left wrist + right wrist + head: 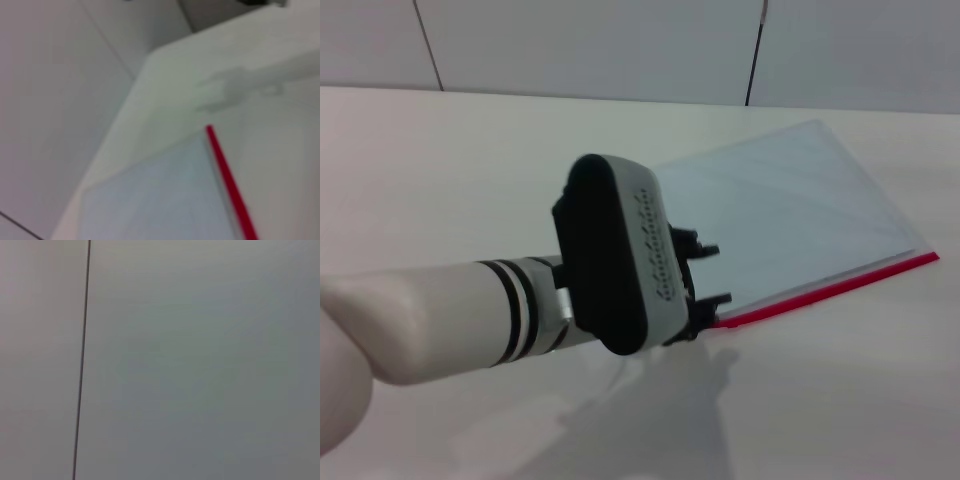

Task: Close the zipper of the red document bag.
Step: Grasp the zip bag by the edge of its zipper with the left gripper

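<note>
The red document bag (790, 205) lies flat on the white table, a pale blue-grey pouch right of centre. Its zipper (840, 288) is the thin red strip along the near long edge; no slider shows. My left gripper (712, 275) reaches in from the left and hovers at the bag's near left corner, just above the zipper's left end. Its two black fingertips (708, 250) stand apart, with nothing between them. The left wrist view shows the bag (150, 200) and the zipper's end (227, 175) from above. My right gripper is out of view.
The white table (450, 170) stretches wide to the left and in front of the bag. A panelled wall (620, 45) runs along its far edge. The right wrist view holds only a plain wall panel (200, 360) with one dark seam.
</note>
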`<state>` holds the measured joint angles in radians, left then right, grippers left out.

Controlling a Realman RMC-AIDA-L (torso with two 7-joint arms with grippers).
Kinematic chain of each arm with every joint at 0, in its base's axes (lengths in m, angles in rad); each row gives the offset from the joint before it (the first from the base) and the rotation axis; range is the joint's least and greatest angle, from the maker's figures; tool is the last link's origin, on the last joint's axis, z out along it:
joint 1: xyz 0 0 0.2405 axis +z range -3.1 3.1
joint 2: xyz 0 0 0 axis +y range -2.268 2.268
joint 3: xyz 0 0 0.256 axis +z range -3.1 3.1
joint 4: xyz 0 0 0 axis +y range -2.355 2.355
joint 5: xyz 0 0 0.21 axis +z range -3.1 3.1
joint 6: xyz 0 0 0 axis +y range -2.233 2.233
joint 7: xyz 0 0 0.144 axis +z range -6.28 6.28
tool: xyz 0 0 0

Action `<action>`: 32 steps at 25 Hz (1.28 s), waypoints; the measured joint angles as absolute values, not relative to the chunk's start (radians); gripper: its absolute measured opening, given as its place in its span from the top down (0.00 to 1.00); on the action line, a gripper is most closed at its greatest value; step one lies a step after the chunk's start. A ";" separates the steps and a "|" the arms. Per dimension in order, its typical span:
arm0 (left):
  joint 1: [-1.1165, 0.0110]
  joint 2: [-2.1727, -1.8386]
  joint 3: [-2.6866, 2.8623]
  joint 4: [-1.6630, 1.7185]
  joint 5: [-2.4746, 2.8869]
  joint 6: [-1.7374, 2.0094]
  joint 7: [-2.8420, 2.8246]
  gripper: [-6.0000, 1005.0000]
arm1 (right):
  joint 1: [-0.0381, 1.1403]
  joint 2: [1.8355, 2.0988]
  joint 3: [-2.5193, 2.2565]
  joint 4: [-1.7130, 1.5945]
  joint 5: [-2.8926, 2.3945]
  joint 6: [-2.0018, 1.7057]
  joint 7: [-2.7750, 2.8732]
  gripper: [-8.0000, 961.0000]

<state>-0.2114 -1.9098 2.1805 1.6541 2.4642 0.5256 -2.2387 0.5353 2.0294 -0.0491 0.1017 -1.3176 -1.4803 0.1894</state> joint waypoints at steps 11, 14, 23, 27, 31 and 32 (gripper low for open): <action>-0.201 -2.025 2.178 1.739 2.831 0.845 -2.368 0.52 | 0.534 2.029 -0.049 0.101 -1.318 -1.480 0.189 0.11; -0.203 -2.027 2.191 1.739 2.852 0.861 -2.380 0.52 | 0.534 2.029 -0.049 0.101 -1.318 -1.479 0.189 0.11; -0.223 -2.026 2.217 1.696 2.867 0.872 -2.395 0.52 | 0.534 2.029 -0.049 0.101 -1.317 -1.479 0.189 0.11; -0.235 -2.026 2.210 1.651 2.868 0.839 -2.398 0.52 | 0.534 2.029 -0.049 0.101 -1.316 -1.479 0.190 0.11; -0.240 -2.024 2.210 1.603 2.869 0.775 -2.392 0.52 | 0.534 2.029 -0.049 0.101 -1.316 -1.479 0.190 0.11; -0.243 -2.024 2.209 1.596 2.869 0.768 -2.392 0.52 | 0.534 2.029 -0.049 0.101 -1.316 -1.479 0.189 0.11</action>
